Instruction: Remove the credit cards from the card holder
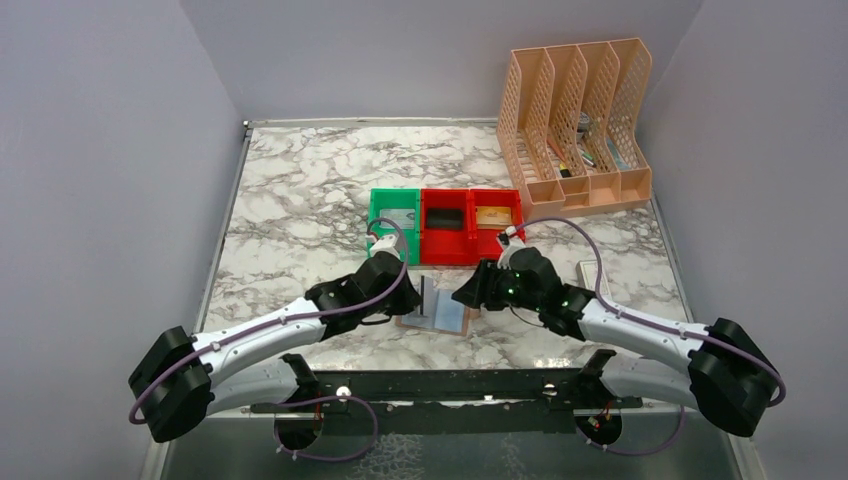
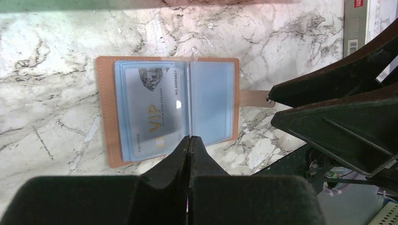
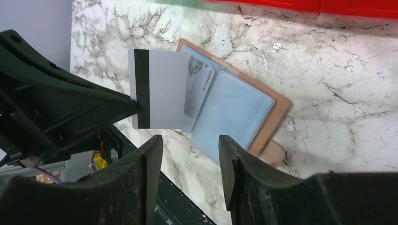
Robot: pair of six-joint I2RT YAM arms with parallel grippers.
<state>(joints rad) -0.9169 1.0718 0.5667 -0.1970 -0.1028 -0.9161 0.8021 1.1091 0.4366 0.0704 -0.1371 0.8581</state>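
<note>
The brown card holder (image 1: 437,320) (image 2: 105,112) (image 3: 280,107) lies open on the marble near the front edge, its light blue pockets facing up. A silver VIP credit card (image 2: 155,103) (image 3: 201,84) sits in one pocket. My left gripper (image 1: 405,290) (image 2: 189,138) (image 3: 132,104) is shut on another silver credit card (image 1: 428,296) (image 3: 162,89) with a black stripe. This card stands on edge above the holder's fold. My right gripper (image 1: 468,292) (image 3: 190,143) (image 2: 272,108) hangs open just right of the holder, with nothing between its fingers.
A green bin (image 1: 393,213) and two red bins (image 1: 446,240) stand in a row just behind the holder, with a gold card (image 1: 491,215) in the right one. A peach file rack (image 1: 575,130) stands at the back right. A white box (image 1: 593,273) (image 2: 368,18) lies by the right arm.
</note>
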